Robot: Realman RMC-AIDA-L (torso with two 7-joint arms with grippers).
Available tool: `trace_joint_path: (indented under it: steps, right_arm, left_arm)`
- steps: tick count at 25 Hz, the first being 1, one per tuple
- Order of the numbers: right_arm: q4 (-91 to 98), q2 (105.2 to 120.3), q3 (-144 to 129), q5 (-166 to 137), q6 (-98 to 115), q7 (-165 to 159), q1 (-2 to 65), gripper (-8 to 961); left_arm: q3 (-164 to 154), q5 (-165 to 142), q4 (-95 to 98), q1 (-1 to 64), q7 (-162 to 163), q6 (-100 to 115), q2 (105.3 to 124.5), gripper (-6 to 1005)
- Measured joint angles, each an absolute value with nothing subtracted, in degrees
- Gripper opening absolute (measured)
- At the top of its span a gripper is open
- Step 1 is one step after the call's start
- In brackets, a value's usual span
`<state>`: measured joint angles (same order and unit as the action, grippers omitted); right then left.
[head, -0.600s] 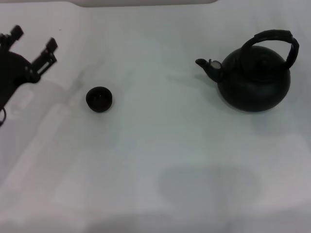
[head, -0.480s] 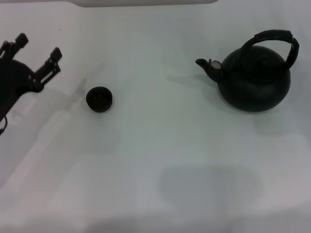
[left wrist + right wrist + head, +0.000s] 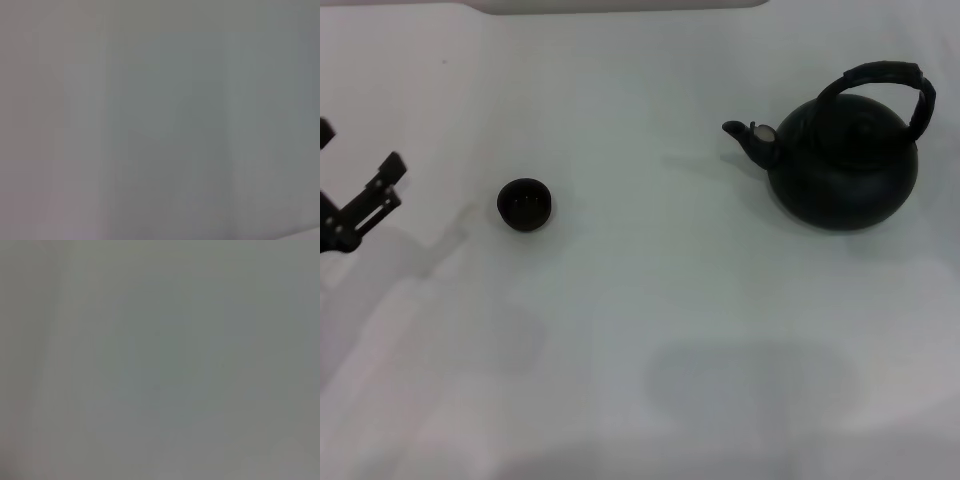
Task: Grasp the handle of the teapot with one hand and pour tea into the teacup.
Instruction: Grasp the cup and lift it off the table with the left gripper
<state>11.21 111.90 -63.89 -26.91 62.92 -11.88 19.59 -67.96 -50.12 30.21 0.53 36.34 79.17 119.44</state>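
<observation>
teapot (image 3: 842, 165), teacup (image 3: 525, 204) — well apart

Bare table (image 3: 650, 300) between teacup (image 3: 525, 204) and teapot (image 3: 843, 160).

Head view: high, looking forward and down on a white table (image 3: 650, 300); wide enough to take in the teapot (image 3: 840, 165) at upper right, the teacup (image 3: 525, 204) left of centre, and the left gripper (image 3: 355, 165) cut by the left edge.
Left wrist view: faces a plain grey-white surface only; nearness cannot be told.
Right wrist view: likewise a plain grey surface.
Shared ground: no object appears in two views; overlap cannot be told.
</observation>
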Motion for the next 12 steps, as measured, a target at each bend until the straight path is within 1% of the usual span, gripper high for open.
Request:
trace_joint_path:
  steps: [4,8,12]
  right_arm:
    - [11.1,111.94,-63.9,-27.4,61.7,-11.8,20.1,629]
    - [11.3,112.04,-63.9,-27.4,63.5,-13.8,19.3,629]
    - [11.3,111.39,-63.9,-27.4,64.9,-17.7,17.9,629]
  left_arm:
    - [-67.7,-50.1,30.4,-0.9,36.3,79.1,119.34,876]
    - [-67.5,-50.1,29.8,-1.5,36.1,79.0,119.10,876]
    - [-67.5,-50.4,29.4,-1.2,38.1,76.4,118.82,876]
